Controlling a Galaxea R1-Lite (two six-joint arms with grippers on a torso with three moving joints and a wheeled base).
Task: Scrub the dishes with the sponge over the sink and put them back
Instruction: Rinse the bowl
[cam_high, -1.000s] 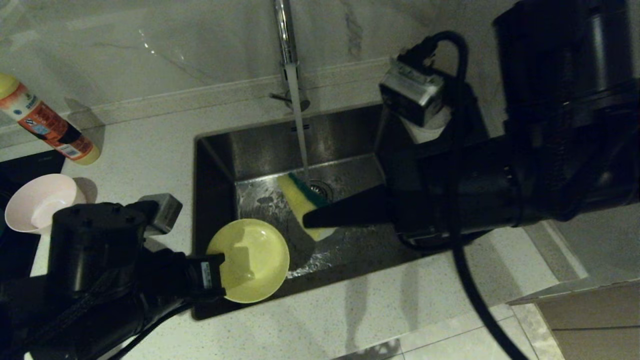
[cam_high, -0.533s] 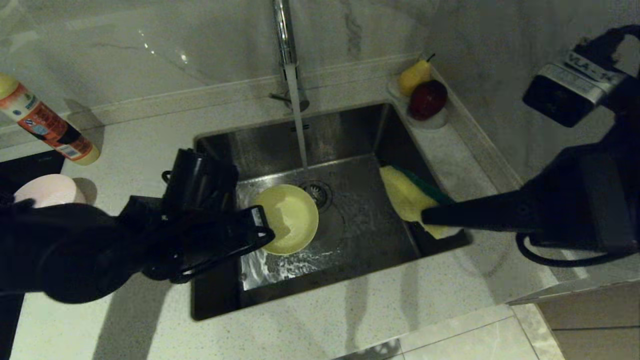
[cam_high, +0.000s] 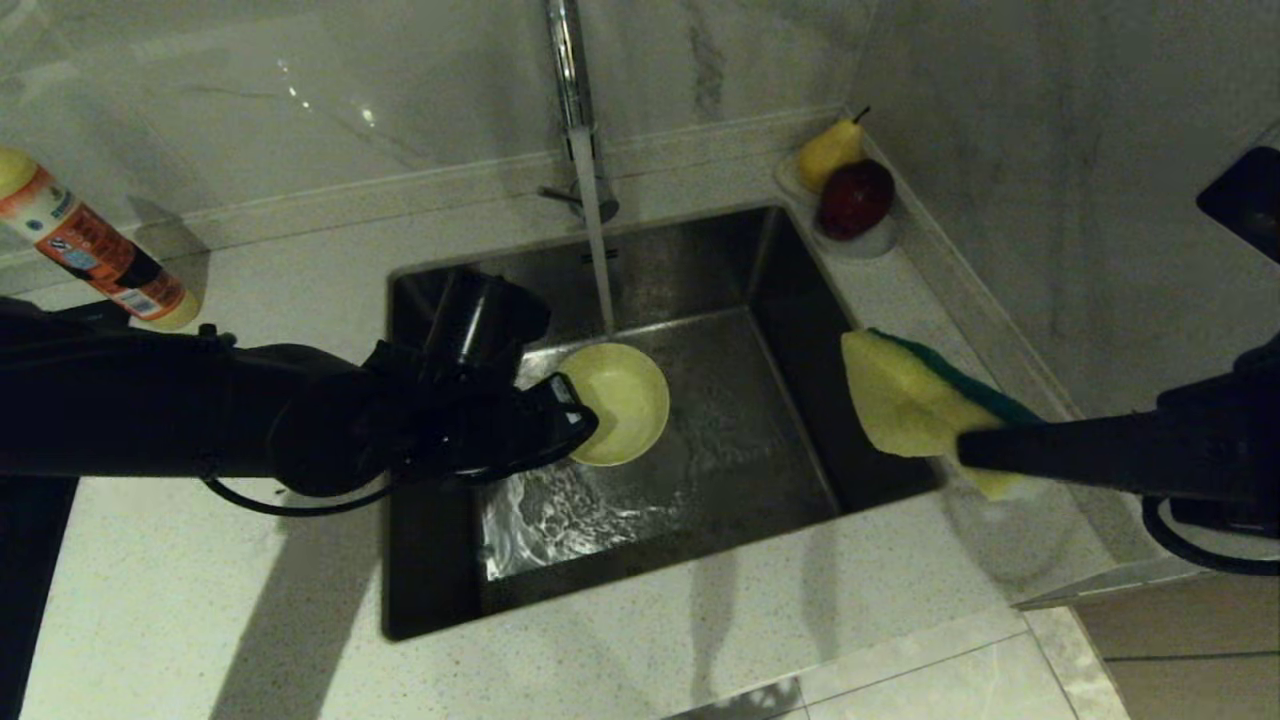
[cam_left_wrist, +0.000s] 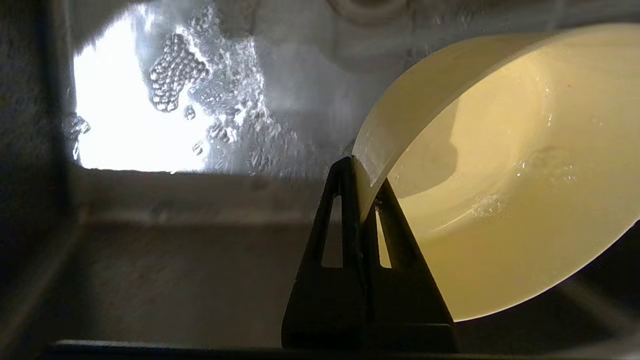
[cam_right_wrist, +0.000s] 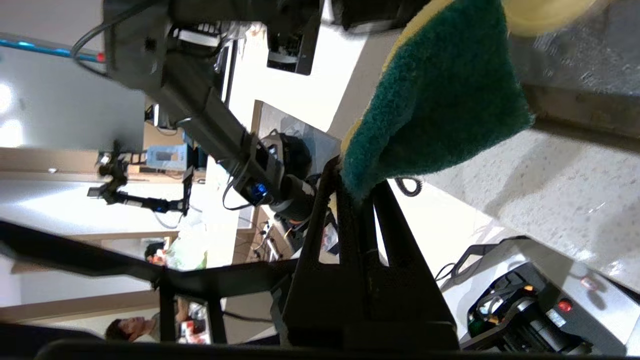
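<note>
- 2 grippers engaged, both clamped on items.
- L gripper (cam_high: 572, 412) pinches rim of yellow bowl (cam_high: 622, 402), held tilted inside sink (cam_high: 800, 330) under tap stream (cam_high: 597, 250); water pooling in bowl per L wrist view.
- R gripper (cam_high: 975, 455) nips corner of sponge (cam_high: 905, 400), green side away from head cam, held above counter (cam_high: 900, 590) just R of sink.
- Fruit dish (cam_high: 868, 238) at back R corner w/ pear (cam_high: 828, 150) & red apple (cam_high: 856, 198).
- Bottle (cam_high: 90, 255) far L.

My left pincer (cam_high: 572, 418) holds the bowl (cam_high: 622, 403) over the sink (cam_high: 700, 470), under the tap (cam_high: 572, 90). My right pincer (cam_high: 975, 455) holds the sponge (cam_high: 905, 400) above the bench (cam_high: 700, 650), right of the sink.
</note>
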